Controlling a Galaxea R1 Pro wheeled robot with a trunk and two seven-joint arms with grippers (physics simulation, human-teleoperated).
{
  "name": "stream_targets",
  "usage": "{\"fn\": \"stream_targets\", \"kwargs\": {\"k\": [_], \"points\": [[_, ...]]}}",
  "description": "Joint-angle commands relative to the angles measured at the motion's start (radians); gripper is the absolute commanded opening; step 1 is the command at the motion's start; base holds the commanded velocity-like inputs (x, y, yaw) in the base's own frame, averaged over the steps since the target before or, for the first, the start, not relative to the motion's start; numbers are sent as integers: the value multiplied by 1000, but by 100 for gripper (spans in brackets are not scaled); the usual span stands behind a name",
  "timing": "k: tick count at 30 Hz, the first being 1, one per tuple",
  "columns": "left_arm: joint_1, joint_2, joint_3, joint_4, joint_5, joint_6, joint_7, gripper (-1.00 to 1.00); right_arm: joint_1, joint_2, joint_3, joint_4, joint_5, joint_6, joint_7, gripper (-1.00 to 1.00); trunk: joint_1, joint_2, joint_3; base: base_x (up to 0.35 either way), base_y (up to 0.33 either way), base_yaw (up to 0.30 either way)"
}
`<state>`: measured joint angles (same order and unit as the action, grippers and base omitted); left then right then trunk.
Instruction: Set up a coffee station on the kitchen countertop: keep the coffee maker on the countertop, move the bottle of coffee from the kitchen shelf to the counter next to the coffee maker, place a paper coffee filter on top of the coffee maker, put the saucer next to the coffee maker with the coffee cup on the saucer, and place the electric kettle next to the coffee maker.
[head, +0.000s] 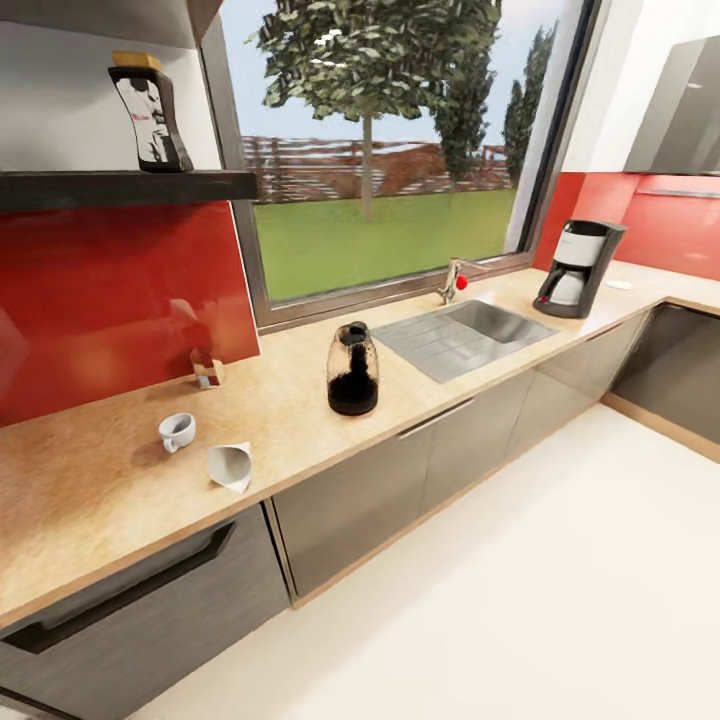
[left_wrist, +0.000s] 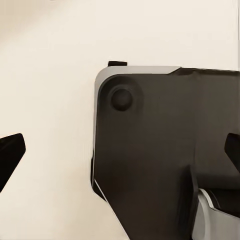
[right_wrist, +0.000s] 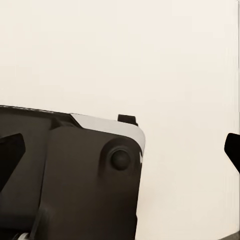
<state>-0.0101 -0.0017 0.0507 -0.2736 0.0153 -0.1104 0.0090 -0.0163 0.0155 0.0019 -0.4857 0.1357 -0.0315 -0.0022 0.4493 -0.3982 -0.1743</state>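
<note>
With both grippers' fingers spread empty, the paper coffee filter (head: 231, 466) lies at the kitchen countertop (head: 90, 490) front edge — a clumsy reach could knock it off — beside the coffee cup (head: 177, 431).

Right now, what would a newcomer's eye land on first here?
Probably the rounded dark-tinted glass kettle standing mid-way along the light beige countertop, left of the sink. Then the tall dark grey coffee maker far along by the corner, and the small white cup beside the white paper cone filter.
</note>
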Motion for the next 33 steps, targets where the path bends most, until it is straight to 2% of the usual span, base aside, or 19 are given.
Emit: {"fn": "stream_targets", "kwargs": {"k": [1, 7, 9, 10, 14, 15, 16, 23, 29, 32, 33], "points": [[-1, -1, 3, 1, 2, -3, 0, 100, -1, 0, 0, 0, 9, -2, 0, 100, 1, -2, -2, 100, -113, 23], [-1, -3, 2, -3, -1, -4, 0, 100, -1, -3, 0, -3, 9, -1, 0, 100, 1, -2, -2, 36, -34, 7], [-2, -2, -3, -34, -9, -3, -3, 100, -1, -3, 0, -4, 8, -2, 0, 100, 1, -2, -2, 1, -1, 0], [-3, 1, -5, -88, -12, -2, -9, 100, -1, -2, 0, -4, 7, -2, 3, 100, 1, -2, -2, 0, 0, 0], [-17, 3, -6, -180, -13, 1, -12, 100, -1, -2, 0, -3, 7, -2, 1, 100, 1, -2, -2, 0, 0, 0], [-53, 0, -9, -252, -14, 6, -13, 100, -1, -2, -2, -2, 7, -2, -1, 100, 1, -2, -2, 0, 0, 0], [-68, 0, -14, -268, -14, 7, -13, 100, -1, -2, -3, -2, 7, -2, -2, 100, 1, -2, -2, 0, 0, 0], [-161, -5, -74, -346, -13, 13, -13, 100, -1, -2, -6, 1, 7, -3, -3, 100, 1, -2, -2, 0, 0, 0], [-203, -9, -136, -413, -11, 24, -15, 100, -1, -2, -12, -5, 5, -3, -4, 100, 1, -2, -2, 0, 0, 0], [-211, -11, -188, -453, -11, 52, -28, 100, -1, -7, -53, -11, 4, -3, -12, 100, 1, -2, -2, 0, 0, 0], [-213, -11, -210, -468, -11, 67, -38, 100, -1, -8, -82, -15, 4, -3, -18, 100, 1, -2, -2, 0, 0, 0]]}}
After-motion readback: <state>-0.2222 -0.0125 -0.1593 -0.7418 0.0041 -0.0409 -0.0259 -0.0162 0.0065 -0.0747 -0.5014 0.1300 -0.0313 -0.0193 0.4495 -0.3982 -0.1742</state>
